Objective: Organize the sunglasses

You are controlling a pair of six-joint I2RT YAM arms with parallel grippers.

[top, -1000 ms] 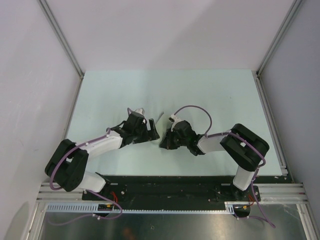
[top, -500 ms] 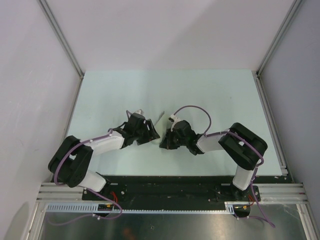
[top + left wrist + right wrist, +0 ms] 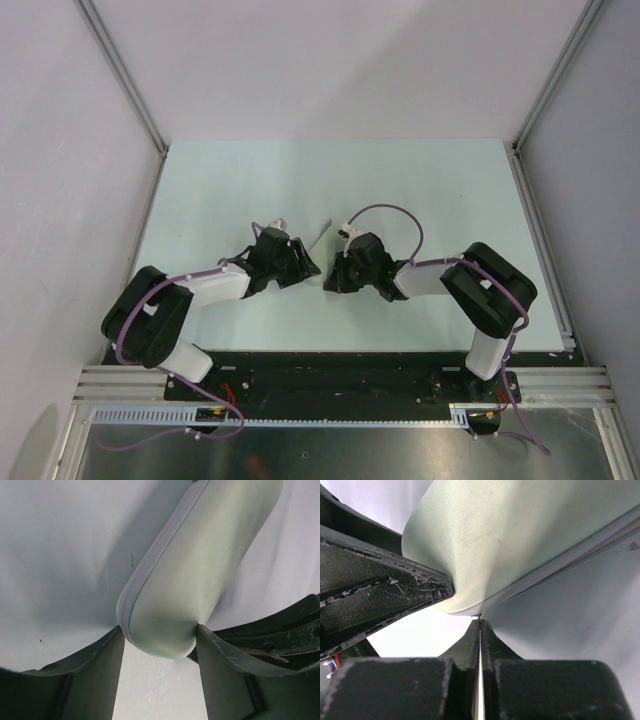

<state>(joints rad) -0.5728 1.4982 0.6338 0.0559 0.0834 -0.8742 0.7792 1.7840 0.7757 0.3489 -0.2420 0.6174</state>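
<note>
At mid-table [image 3: 420,190], the left pincer [image 3: 159,630] grasps the rounded end of the oblong beige case [image 3: 210,555]. The right pincer [image 3: 480,622] is clenched at its seam. The thin dark wire-framed sunglasses are out of sight, possibly inside. This looks like case handling, and next calls for steady, coordinated holding.

Pale green table [image 3: 400,180], oblong pale case [image 3: 318,243] near its middle

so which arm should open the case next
Right, probably. The right gripper has its shut fingertips at the seam of the case, while the left gripper is clamped on the case's end, steadying it.
</note>
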